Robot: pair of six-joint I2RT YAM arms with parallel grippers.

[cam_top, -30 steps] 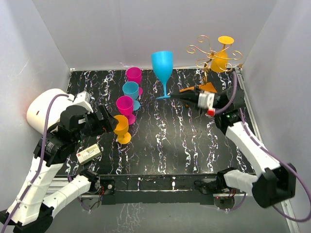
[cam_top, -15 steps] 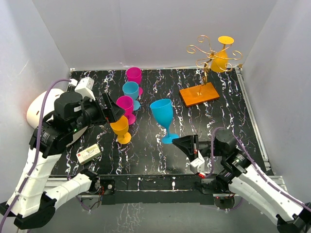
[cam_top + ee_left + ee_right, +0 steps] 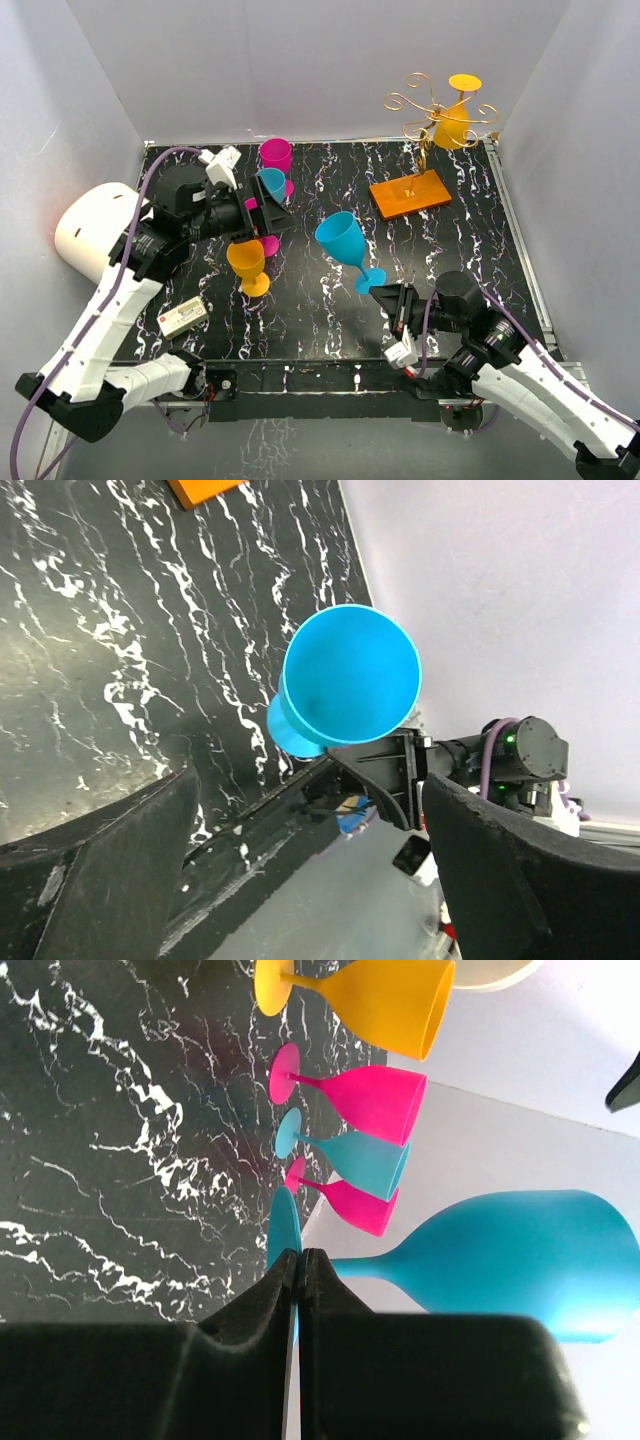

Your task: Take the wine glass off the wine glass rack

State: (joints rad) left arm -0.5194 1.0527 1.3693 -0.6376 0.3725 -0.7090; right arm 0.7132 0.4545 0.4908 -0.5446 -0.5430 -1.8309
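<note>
One orange glass [image 3: 452,122] hangs on the rack [image 3: 410,193]. Left of the rack, four small glasses [image 3: 247,262] stand on the counter [image 3: 330,170]: two pink, one blue, one orange. The right claw [image 3: 380,292] is clenched on the big blue glass [image 3: 342,240]. The left claw [image 3: 265,215] is released.

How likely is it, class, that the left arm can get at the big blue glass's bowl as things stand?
Probably yes. The left hand is open and points at the blue glass, nothing stands between them, and the right hand, shut on the glass's foot, leaves the bowl free.
</note>
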